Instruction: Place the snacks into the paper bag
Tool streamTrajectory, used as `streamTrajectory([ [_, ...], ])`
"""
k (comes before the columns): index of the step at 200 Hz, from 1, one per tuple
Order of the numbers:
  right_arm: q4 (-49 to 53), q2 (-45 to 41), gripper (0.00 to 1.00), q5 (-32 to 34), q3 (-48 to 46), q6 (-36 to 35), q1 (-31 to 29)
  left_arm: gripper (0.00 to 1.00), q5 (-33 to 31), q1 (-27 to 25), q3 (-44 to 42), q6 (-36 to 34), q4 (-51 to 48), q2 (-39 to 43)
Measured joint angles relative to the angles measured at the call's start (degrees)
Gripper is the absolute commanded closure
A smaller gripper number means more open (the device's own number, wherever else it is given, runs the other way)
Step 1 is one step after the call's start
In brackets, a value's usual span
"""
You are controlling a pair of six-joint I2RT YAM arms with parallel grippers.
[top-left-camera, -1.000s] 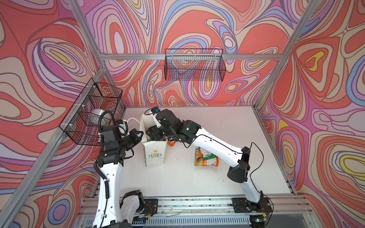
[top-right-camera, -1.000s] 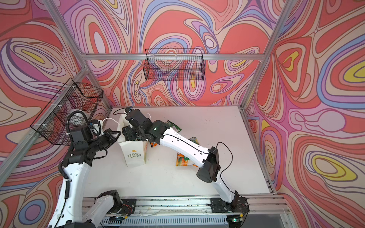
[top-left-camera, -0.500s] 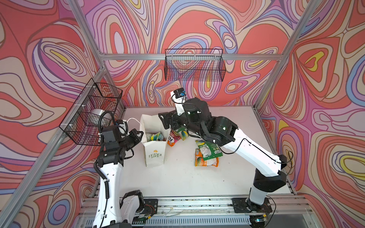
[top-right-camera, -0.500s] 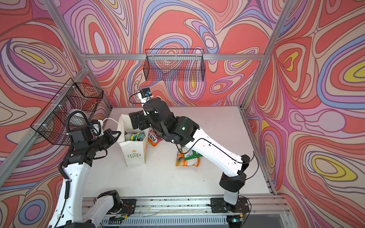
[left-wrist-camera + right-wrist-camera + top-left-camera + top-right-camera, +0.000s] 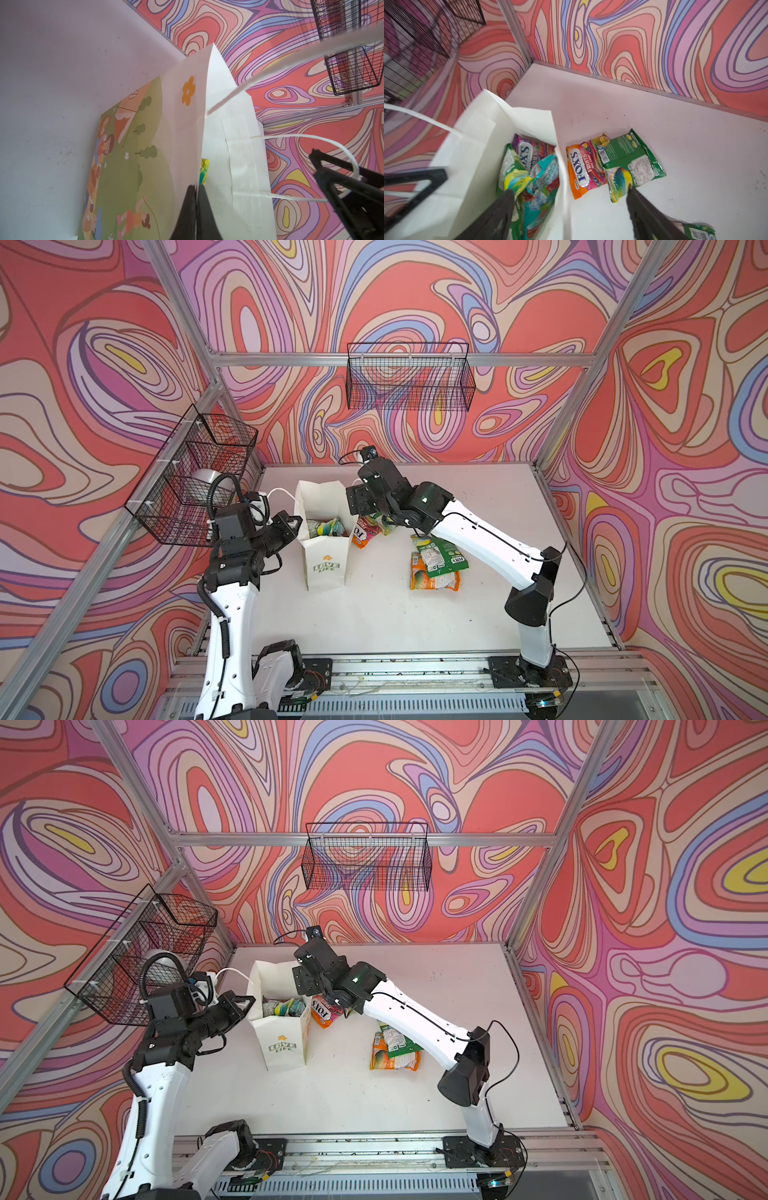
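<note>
Right jaws apart above bag (image 5: pixel 537 126) rim

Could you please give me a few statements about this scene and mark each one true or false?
1. The paper bag stands upright with packets inside. True.
2. The left hand is open, clear of the bag. False: it is shut on the bag's top edge.
3. The right hand grips an orange packet. False: its jaws are open and empty, and the orange packet lies on the table beside the bag.
4. A green packet lies partly on a second orange packet. True.
</note>
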State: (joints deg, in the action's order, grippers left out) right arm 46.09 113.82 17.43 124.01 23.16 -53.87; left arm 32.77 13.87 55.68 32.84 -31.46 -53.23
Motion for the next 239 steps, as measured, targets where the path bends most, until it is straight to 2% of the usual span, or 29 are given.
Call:
streamTrajectory([
  [24, -0.5, 0.1, 1.00, -3.2, 0.2, 1.0, 0.6, 1.00, -0.1, 0.0, 0.0, 0.0, 0.0, 0.0],
  [109, -3.3, 0.1, 1.00, -15.4, 0.9, 0.3, 0.2, 1.00, -1.9, -1.1, 0.6, -0.7, -0.9, 0.0],
  [171, -4.2, -2.0, 1.00, -19.8, 3.9, -1.5, 1.1, 1.00, -3.9, -5.2, 11.9, -0.8, -12.2, 0.3],
  [204, -4.3, -6.0, 1.00, -21.4, 3.4, -1.5, 4.5, 1.00, -5.4, -11.6, 19.4, 1.6, -13.7, 0.3],
  [239, -4.7, -13.0, 1.00, -21.1, -0.9, -1.5, 8.9, 1.00, -10.0, -24.2, 25.6, 3.5, -13.0, -3.3],
])
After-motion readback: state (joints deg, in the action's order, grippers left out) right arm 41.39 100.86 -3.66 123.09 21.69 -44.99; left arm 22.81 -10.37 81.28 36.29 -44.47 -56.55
